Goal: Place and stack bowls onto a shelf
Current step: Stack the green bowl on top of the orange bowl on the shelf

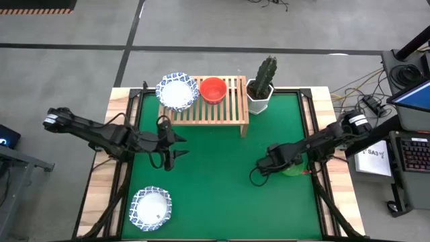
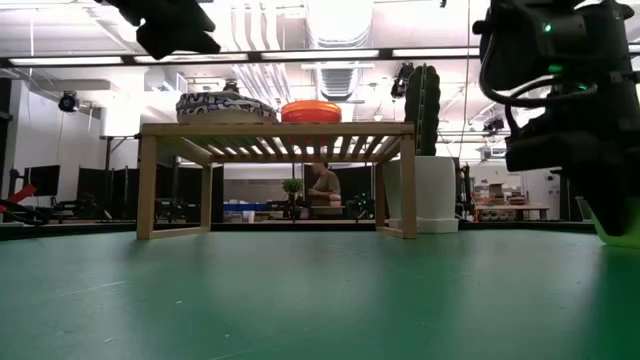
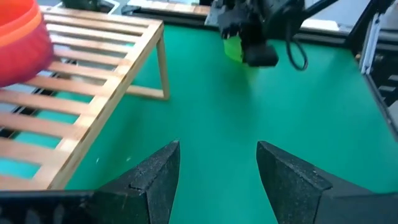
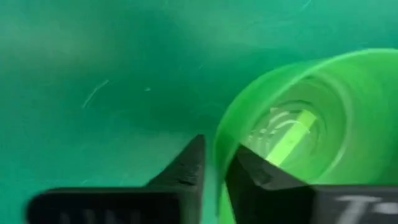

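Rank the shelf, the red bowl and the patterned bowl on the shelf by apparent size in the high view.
1. shelf
2. patterned bowl
3. red bowl
All sit at one height, so the ranking is fair.

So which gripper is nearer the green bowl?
Right. The right gripper is pinching the green bowl's rim near the table's right edge; the left gripper hangs open in front of the shelf.

Pretty even overhead light from ceiling strips, soft shadows under the shelf (image 1: 207, 107) on the counter (image 1: 222, 181). The right wrist view is slightly soft, green bowl (image 4: 311, 137) still clearly readable.
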Available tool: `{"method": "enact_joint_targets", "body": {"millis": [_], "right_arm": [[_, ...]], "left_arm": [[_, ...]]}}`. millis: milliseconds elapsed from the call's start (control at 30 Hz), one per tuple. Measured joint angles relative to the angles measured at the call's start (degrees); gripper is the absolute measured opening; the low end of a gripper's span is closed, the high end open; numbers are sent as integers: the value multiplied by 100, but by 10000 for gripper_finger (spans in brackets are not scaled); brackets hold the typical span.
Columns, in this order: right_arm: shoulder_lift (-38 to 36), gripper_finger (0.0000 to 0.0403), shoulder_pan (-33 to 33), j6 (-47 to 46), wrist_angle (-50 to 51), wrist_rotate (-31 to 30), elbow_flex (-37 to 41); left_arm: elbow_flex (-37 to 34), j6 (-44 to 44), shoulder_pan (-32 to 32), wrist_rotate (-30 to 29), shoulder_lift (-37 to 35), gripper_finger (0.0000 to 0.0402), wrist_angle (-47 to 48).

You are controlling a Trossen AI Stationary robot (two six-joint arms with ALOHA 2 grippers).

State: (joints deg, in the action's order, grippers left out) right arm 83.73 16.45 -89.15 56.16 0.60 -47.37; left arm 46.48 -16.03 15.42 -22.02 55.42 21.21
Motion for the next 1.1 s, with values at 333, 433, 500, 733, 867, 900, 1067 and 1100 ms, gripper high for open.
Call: {"method": "enact_joint_targets", "body": {"millis": [333, 433, 500, 733, 867, 900, 1067, 1100], "right_arm": [[-76, 9, 4, 922, 9, 565, -960], [-79, 9, 7, 1504, 0, 584, -1611], [-48, 9, 7, 2139, -38, 566, -2082], [72, 9, 8, 4879, -1100, -23, -3439], [108, 9, 2, 6736, -1547, -933, -3996], [119, 9, -8, 7171, -1608, -1270, -4111], [254, 8, -365, 8924, -1677, -2620, -4581], [279, 8, -500, 9168, -1738, -2737, -4644]], "left_arm": [[-577, 53, 192, 0, 5, 196, -1133], [-619, 105, 192, 2, 0, 196, -1215], [-612, 170, 192, 0, -5, 196, -1221], [-558, 247, 192, -2, -39, 196, -1230], [-558, 289, 192, -2, -39, 196, -1230], [-559, 289, 192, -2, -39, 196, -1228], [-562, 272, 192, -2, -39, 196, -1228], [-562, 260, 192, -2, -39, 196, -1228]]}}
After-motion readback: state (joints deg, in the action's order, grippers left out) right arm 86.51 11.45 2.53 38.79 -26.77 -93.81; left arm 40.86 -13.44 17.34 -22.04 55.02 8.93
